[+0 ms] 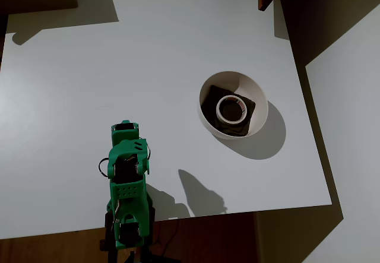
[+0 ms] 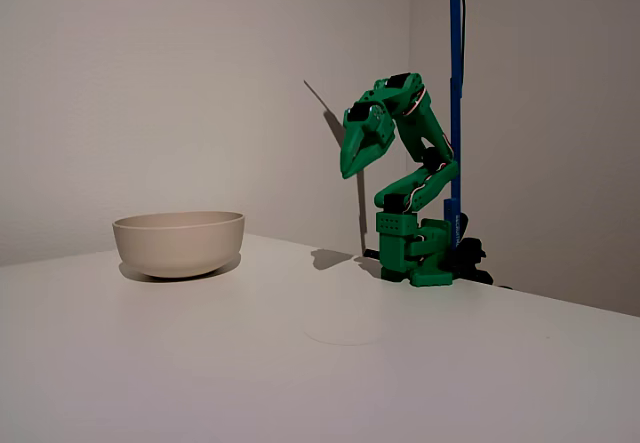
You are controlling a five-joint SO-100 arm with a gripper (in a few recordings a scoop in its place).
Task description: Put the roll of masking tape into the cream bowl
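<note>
the roll of masking tape (image 1: 231,109) already lies in the cream bowl (image 1: 259,97) — light, stiff; pinch its wall through the hole. your fingers (image 2: 350,166) look together, empty.

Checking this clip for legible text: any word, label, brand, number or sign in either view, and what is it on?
None can be read.
Roll of masking tape, lying in the cream bowl: reddish print on its inner core, too small and blurred to read in the overhead view.
Green arm, with its gripper raised off the white table: no lettering that I can make out.
</note>
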